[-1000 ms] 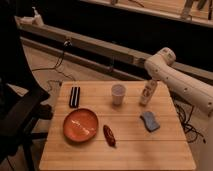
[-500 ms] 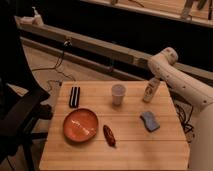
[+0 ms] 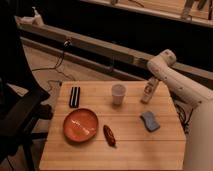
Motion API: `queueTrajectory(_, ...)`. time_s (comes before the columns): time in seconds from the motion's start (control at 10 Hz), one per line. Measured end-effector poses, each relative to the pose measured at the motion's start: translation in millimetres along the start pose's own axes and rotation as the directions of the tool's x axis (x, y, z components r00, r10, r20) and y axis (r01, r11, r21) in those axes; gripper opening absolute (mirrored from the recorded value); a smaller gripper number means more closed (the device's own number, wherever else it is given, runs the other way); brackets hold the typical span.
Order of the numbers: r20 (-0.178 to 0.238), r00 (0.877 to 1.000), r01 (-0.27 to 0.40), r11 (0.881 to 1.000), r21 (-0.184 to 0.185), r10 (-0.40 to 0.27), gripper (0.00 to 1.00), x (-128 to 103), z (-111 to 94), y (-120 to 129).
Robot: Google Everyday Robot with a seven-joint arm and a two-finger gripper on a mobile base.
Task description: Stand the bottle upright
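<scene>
The bottle [image 3: 146, 93] is small, slim and whitish. It stands nearly upright, leaning slightly, at the far right of the wooden table [image 3: 125, 147], to the right of the pale cup [image 3: 118, 94]. My gripper [image 3: 150, 84] comes down from the white arm on the right and is at the bottle's upper part, right against it. The bottle's neck is hidden behind the gripper.
An orange bowl [image 3: 80, 125], a dark red oblong item [image 3: 109, 135], a blue-grey sponge [image 3: 149, 121] and a black striped object [image 3: 74, 96] lie on the table. A black chair [image 3: 20, 112] stands at the left. A pump dispenser [image 3: 35, 18] sits far back left.
The arm has shifted slightly to the right at the bottle. The bottle has stayed in about the same spot, now a little more upright.
</scene>
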Motion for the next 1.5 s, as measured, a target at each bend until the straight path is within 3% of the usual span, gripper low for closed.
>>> queueTrajectory(0.5,-0.078,0.997,0.021,1.0,0.002,-0.021,0.0,21.2,-9.5,-6.8)
queueTrajectory(0.8,-0.102,0.995,0.008,1.0,0.024,-0.006,0.0,30.8,-11.7,-11.0)
queueTrajectory(0.9,-0.106,0.994,0.002,1.0,0.028,0.001,0.04,32.0,-10.3,-11.2)
queueTrajectory(1.5,-0.106,0.994,-0.006,0.999,0.034,0.009,0.61,27.2,-6.9,-11.2)
